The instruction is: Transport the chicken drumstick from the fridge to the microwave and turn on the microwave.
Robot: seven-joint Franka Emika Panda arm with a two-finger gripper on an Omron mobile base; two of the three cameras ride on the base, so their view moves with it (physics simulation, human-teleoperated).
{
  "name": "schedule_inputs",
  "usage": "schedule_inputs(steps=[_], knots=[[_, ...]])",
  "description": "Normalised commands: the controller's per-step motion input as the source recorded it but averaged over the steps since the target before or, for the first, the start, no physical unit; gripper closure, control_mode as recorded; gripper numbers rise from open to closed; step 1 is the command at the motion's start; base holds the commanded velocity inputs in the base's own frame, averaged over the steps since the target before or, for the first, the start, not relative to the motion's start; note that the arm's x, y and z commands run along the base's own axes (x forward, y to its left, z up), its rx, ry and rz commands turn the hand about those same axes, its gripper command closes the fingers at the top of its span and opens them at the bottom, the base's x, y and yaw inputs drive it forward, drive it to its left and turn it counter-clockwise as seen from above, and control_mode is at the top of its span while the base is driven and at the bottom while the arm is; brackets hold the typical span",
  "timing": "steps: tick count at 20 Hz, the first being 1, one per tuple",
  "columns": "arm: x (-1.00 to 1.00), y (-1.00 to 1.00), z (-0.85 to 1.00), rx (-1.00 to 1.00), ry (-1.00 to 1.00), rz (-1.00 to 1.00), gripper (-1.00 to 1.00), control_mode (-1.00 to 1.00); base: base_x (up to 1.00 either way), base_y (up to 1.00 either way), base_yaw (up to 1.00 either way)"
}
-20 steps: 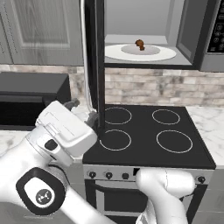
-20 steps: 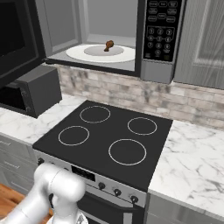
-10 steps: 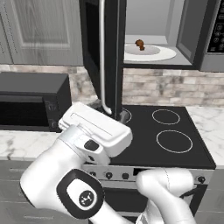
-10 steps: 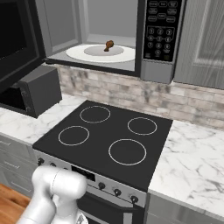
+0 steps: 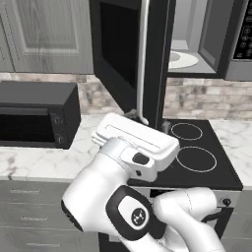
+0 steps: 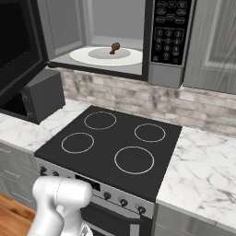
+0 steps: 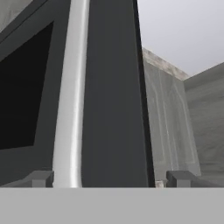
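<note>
Closing the microwave door (image 5: 128,54) is the risky part as I judge it. My gripper (image 7: 109,179) has its fingers spread wide, holding nothing, one tip either side of the door's pale handle (image 7: 70,96). The chicken drumstick (image 6: 114,47) already sits on the white turntable (image 6: 103,56) inside the microwave (image 6: 115,37), far above the stove (image 6: 113,147). If I push off-centre (the handle is rounded), a finger could slide off and the door swing back, leaving the button panel (image 6: 170,30) unusable.
</note>
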Motion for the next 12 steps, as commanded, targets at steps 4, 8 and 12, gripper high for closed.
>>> schedule_inputs(steps=[4, 8, 12], knots=[[0.0, -0.64, 0.0, 0.0, 0.0, -0.02, -1.0, -1.0, 0.0, 0.0, 0.0], [0.0, -0.54, 0.0, 0.0, 0.0, -0.08, -1.0, -1.0, 0.0, 0.0, 0.0], [0.0, -0.44, 0.0, 0.0, 0.0, -0.11, -1.0, -1.0, 0.0, 0.0, 0.0]])
